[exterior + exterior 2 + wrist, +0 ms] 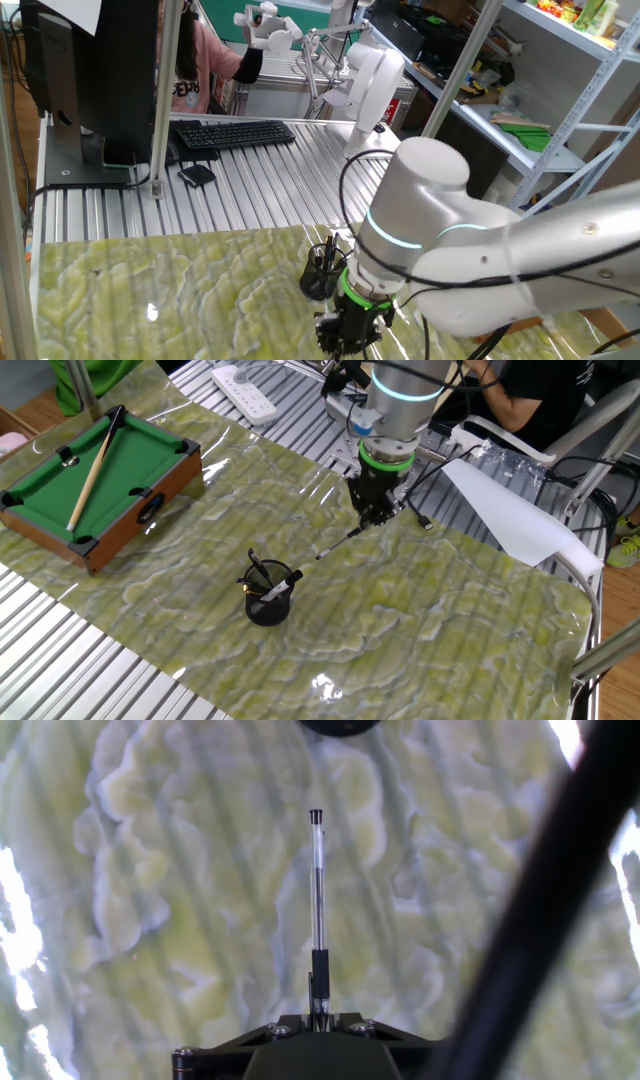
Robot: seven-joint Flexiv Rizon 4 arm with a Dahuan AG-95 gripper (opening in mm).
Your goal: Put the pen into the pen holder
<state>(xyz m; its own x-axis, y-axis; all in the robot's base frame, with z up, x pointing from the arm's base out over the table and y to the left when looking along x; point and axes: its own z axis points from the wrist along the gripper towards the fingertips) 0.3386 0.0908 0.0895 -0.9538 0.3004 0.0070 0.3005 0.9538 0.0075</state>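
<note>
Near frame centre we see the gripper (377, 515) clamped on the pen (335, 544), which slants down-left toward the pen holder (268, 603).

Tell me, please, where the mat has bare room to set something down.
Bare patches: between the toy pool table and the pen holder, and right of the holder toward the white paper. It is mostly open too around the gripper holding the pen.

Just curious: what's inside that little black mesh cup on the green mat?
A few dark pens stick out of the pen holder, leaning on its rim. Their lower ends and the cup's bottom are hidden by the mesh.
</note>
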